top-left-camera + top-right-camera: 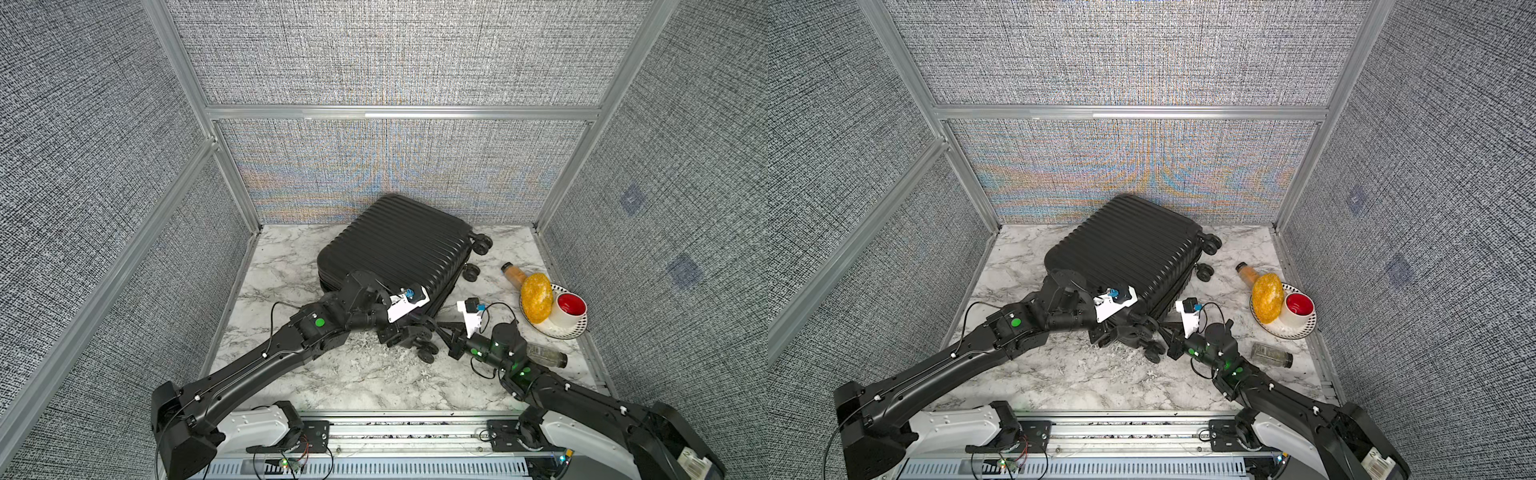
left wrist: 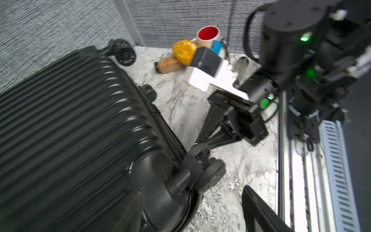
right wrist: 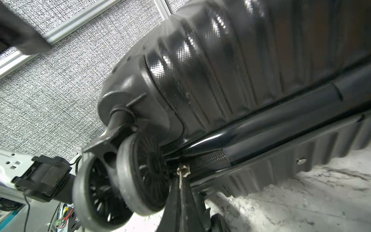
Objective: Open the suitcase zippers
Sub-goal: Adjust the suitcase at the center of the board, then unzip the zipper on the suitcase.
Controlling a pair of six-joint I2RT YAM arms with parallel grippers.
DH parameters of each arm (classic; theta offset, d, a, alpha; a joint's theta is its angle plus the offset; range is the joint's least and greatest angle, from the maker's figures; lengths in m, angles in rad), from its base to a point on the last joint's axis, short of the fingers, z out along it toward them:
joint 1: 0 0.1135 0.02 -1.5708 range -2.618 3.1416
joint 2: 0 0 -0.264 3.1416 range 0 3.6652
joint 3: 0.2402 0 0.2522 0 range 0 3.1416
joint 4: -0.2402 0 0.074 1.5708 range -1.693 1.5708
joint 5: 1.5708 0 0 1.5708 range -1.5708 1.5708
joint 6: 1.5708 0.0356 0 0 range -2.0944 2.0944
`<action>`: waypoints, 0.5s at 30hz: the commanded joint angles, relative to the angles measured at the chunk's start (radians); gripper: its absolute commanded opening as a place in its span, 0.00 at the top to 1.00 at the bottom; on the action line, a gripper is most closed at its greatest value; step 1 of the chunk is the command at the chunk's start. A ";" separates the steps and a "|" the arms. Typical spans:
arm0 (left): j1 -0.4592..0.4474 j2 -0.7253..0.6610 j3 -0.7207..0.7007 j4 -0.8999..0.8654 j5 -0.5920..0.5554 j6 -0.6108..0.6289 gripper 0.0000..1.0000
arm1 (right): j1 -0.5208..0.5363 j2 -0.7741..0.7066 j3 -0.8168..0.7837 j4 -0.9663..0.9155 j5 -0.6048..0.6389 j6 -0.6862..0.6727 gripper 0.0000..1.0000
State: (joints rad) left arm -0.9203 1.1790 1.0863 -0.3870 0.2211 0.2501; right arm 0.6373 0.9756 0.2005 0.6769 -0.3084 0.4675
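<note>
The black ribbed suitcase (image 1: 399, 245) (image 1: 1125, 245) lies flat on the marble table, wheels toward the right. My right gripper (image 1: 440, 326) (image 3: 181, 180) is at its near wheel corner, shut on a small metal pull tab (image 3: 183, 170) of the zippers, just beside a twin wheel (image 3: 140, 176). My left gripper (image 1: 409, 332) (image 2: 196, 217) stands open around the same corner. One of its fingers (image 2: 259, 213) is off the case over the table, and the zipper track (image 2: 195, 206) curves between the jaws. In both top views the arms hide the tab.
At the right, a dotted plate (image 1: 575, 330) holds a yellow-orange lump (image 1: 537, 302) and a white cup with a red inside (image 1: 570, 307). An orange-filled bottle (image 1: 514, 276) lies behind it, a clear bottle (image 1: 546, 355) beside the right arm. Grey walls enclose three sides.
</note>
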 commanded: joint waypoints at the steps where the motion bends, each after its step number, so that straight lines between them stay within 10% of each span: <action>1: 0.001 0.025 0.000 0.152 -0.177 -0.183 0.20 | 0.008 -0.012 -0.013 -0.047 0.014 0.037 1.00; 11: -0.103 0.345 0.350 -0.025 -0.171 -0.221 0.18 | -0.013 -0.075 -0.059 -0.091 0.236 0.223 1.00; 15: -0.110 0.437 0.427 -0.061 0.013 -0.207 0.23 | -0.016 -0.093 -0.108 -0.080 0.297 0.285 1.00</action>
State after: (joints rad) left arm -1.0298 1.5818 1.4799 -0.3939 0.1207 0.0269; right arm 0.6277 0.8902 0.1177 0.6811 -0.1398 0.6868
